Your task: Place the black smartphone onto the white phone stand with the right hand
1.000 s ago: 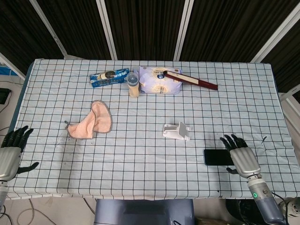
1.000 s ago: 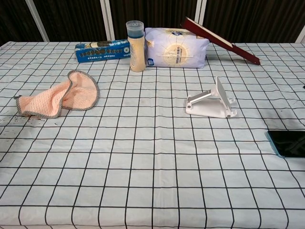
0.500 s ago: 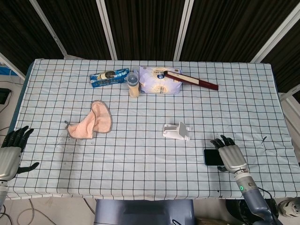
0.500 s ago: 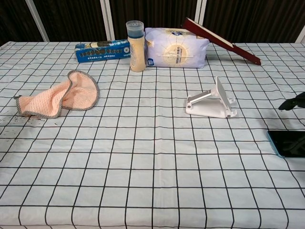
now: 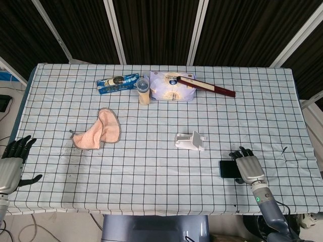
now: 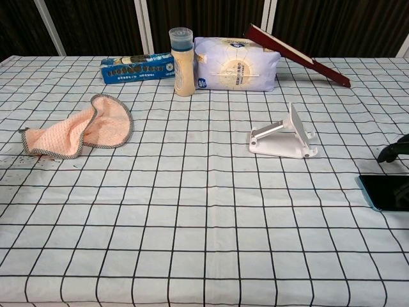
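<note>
The flat black rectangular smartphone (image 5: 229, 169) lies on the checked-cloth bench, long axis left-right, partly under the right robot hand (image 5: 248, 168) (fingers spread, gripping nothing), with the white plastic phone stand (image 5: 191, 141) up-left.

The right hand (image 5: 248, 168) covers the black smartphone's (image 5: 228, 169) right part; chest view crops both.

left hand (image 5: 11, 166): silver back, black fingers | right hand (image 5: 248, 167): same, green light on grey wrist
</note>
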{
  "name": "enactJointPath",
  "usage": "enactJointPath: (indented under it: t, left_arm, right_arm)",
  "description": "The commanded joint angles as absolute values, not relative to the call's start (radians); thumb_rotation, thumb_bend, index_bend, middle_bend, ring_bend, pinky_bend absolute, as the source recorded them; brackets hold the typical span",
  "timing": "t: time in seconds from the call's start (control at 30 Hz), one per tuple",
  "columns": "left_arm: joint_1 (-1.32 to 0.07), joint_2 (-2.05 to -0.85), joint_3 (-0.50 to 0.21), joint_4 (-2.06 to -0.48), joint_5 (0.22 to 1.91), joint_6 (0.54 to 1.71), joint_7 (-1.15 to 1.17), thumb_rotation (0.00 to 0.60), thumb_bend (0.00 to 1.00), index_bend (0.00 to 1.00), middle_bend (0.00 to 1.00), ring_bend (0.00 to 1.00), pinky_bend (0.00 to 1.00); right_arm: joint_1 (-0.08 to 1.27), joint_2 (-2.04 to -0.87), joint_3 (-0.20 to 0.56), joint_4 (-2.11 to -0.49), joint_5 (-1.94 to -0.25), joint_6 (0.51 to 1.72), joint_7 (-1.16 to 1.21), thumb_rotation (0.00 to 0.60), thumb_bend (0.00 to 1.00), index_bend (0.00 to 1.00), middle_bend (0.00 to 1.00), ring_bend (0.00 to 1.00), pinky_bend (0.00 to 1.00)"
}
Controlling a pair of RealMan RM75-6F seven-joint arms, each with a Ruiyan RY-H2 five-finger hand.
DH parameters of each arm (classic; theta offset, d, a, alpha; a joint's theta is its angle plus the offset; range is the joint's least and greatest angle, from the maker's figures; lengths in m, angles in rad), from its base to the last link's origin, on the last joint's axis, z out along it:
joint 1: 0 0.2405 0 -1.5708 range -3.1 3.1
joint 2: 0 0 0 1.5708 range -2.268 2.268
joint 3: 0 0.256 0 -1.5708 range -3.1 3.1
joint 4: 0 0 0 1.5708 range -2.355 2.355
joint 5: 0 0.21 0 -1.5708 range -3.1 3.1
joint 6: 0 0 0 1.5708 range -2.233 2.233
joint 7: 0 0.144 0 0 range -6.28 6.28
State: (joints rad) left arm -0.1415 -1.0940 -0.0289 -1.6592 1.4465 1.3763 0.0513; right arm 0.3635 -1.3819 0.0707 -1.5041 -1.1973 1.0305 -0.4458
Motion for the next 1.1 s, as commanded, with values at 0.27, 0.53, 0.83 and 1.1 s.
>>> enactJointPath:
  t: [0.27,0.53,0.83,1.1]
  left_arm:
    - [-0.142,-1.092,-0.029,-1.661,1.445,1.376,0.047,0.600,0.00,0.00,0.00,0.00,0.00]
    - [-0.142,-1.092,-0.030,-1.662,1.443,1.376,0.046,0.600,0.00,0.00,0.00,0.00,0.00]
    - [-0.142,-1.091,-0.030,-1.664,1.441,1.376,0.046,0.600,0.00,0.00,0.00,0.00,0.00]
    - [-0.141,-1.089,-0.030,-1.664,1.441,1.377,0.039,0.600,0.00,0.00,0.00,0.00,0.00]
  right_arm:
    - [0.367,-1.391,0.064,-1.496,-1.168,1.031,-0.459,0.600,0.17,0.30,0.29,0.10,0.14]
    - [0.373,-1.401,0.059,-1.485,-1.154,1.033,-0.465,0.600,0.17,0.30,0.29,0.10,0.14]
    - [0.378,-1.408,0.053,-1.479,-1.145,1.035,-0.474,0.600,0.23,0.31,0.30,0.10,0.14]
    - [0.381,-1.407,0.042,-1.479,-1.132,1.031,-0.488,0.600,0.36,0.40,0.34,0.10,0.14]
